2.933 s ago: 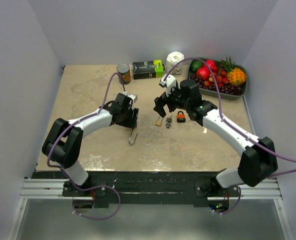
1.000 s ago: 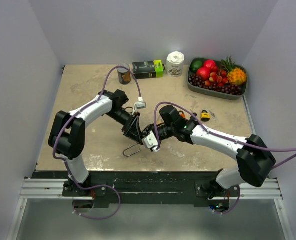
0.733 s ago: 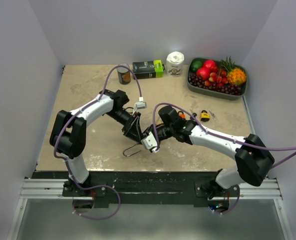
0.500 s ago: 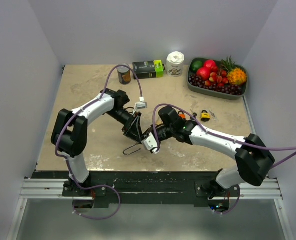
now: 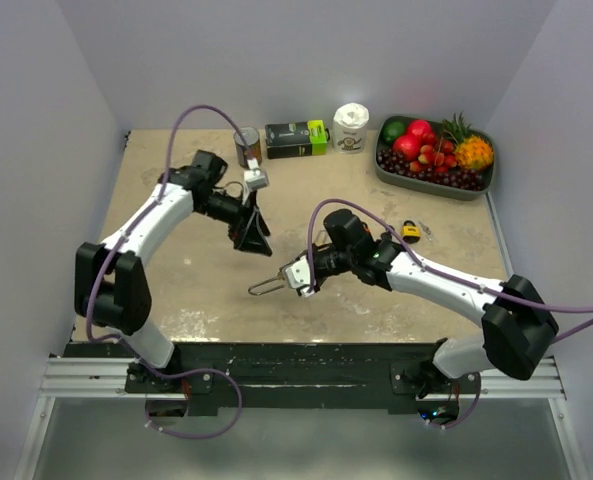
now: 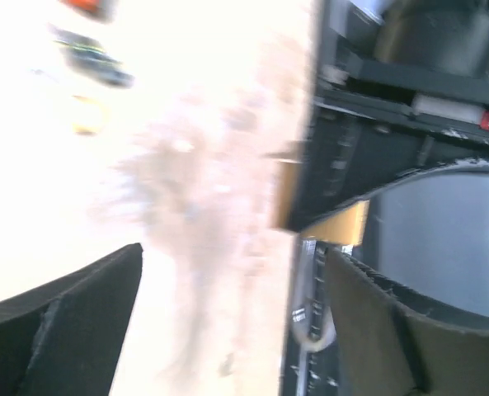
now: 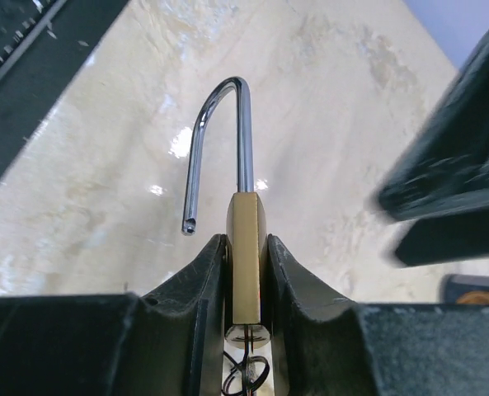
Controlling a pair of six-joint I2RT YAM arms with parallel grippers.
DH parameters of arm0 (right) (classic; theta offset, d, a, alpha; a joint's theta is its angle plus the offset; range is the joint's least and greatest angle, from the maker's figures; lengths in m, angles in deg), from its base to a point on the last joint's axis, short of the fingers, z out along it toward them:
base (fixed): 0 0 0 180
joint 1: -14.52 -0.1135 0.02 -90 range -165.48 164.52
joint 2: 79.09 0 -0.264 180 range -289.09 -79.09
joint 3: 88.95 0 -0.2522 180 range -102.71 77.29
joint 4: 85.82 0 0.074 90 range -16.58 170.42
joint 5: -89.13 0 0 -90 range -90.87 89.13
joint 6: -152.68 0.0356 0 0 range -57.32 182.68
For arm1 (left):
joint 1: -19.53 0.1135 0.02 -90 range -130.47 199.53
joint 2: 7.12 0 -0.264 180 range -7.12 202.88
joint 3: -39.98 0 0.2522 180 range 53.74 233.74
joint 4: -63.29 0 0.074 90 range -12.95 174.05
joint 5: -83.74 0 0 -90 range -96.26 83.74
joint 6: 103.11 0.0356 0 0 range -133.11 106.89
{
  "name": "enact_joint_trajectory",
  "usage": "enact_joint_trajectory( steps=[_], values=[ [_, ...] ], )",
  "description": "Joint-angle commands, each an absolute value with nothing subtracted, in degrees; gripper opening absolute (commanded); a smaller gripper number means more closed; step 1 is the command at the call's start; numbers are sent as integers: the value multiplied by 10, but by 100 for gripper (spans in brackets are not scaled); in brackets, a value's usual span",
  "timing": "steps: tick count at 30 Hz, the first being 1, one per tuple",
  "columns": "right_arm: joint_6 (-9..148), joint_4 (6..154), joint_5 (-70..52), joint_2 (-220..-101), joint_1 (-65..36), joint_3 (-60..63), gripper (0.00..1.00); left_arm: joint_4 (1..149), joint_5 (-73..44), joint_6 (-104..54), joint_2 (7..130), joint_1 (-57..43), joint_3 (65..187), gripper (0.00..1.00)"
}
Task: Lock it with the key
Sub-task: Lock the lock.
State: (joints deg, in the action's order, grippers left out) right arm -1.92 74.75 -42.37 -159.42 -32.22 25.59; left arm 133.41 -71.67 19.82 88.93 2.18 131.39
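Beige worktop (image 5: pixel 176 290). Padlock (image 7: pixel 245 264) gripped by its brass body in right claw (image 7: pixel 244 247), well in front of the can (image 5: pixel 247 146); shackle (image 7: pixel 242 132) open. Left claw (image 5: pixel 253 238) open, empty, near the can. Shackle tip should be lined up with its hole before being pressed shut.

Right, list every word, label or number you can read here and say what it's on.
Nothing can be read in any view.
black and green box: printing too small to read.
can: label too small to read.
white tub: label too small to read.
brass padlock: only its narrow edge shows, no lettering visible.
Left wrist view: blurred.
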Motion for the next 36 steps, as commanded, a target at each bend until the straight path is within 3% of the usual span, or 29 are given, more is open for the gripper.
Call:
enact_joint_trajectory(
  steps=[1, 9, 13, 17, 21, 29, 36],
  values=[
    [81, 763, -433, -1546, -319, 253, 0, 1186, -645, 133, 814, 91, 1320, 99],
    [160, 780, -407, -1510, -303, 260, 0, 1060, -590, 19, 714, 138, 1268, 99],
    [250, 800, -402, -1506, -291, 248, 0, 960, -506, 9, 653, 140, 1215, 99],
    [320, 818, -401, -1508, -276, 233, 0, 1147, -609, 215, 690, 140, 1282, 99],
    [371, 823, -413, -1515, -256, 222, 0, 1269, -694, 278, 701, 138, 1271, 99],
    [431, 840, -453, -1534, -245, 203, 0, 1268, -681, 357, 672, 93, 1205, 99],
    [456, 846, -469, -1542, -245, 192, 0, 1222, -672, 328, 656, 32, 1172, 96]
  ],
)
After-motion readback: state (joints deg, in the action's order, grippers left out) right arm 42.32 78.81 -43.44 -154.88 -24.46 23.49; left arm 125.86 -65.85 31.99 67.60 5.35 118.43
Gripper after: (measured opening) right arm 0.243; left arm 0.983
